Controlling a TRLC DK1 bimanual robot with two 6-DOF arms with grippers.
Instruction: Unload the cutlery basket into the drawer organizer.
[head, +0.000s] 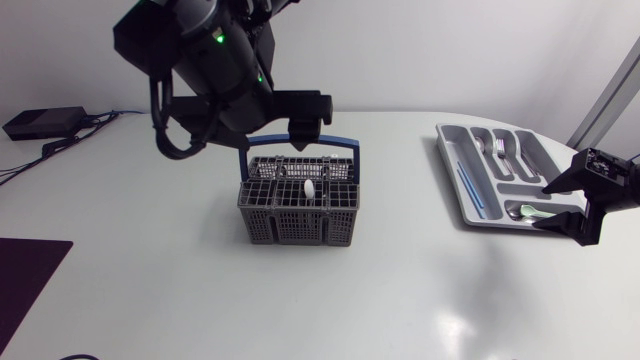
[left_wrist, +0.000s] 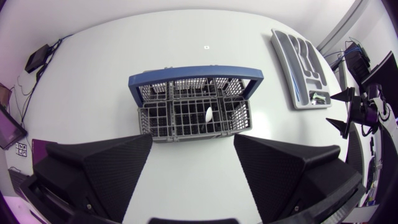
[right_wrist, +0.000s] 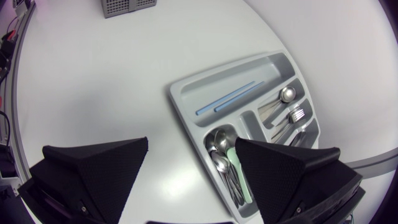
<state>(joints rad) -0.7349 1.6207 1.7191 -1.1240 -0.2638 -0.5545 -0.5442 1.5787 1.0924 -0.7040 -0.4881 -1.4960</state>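
1. White desk (head: 150, 300) carries two things of the task: the basket (head: 296, 228) at the middle, and the organizer (head: 447, 160) well apart at the far right.
2. One white-tipped piece (head: 310, 189) stands in a middle cell of the basket; I see no other cutlery in it, so the unloading looks almost done.
3. Left gripper (left_wrist: 193, 140) hangs above the basket, fingers wide apart and holding nothing; the blue handle (head: 300, 141) arches across just under it.
4. Right gripper (right_wrist: 191, 144) hovers over the organizer's near end, fingers apart and empty; under it lie spoons (right_wrist: 221, 155) and a green-handled piece (head: 530, 211).
5. Step in hand, as I judge it: take the white-tipped piece with the left gripper.
6. To do it well: descend on the near side of the handle, not through it; set one finger on each side of the white tip; close only when both touch.
7. Lift straight up until the piece clears the grid; a tilted pull may drag the light basket along.
8. Keep the right gripper off the organizer while the left brings the piece over.
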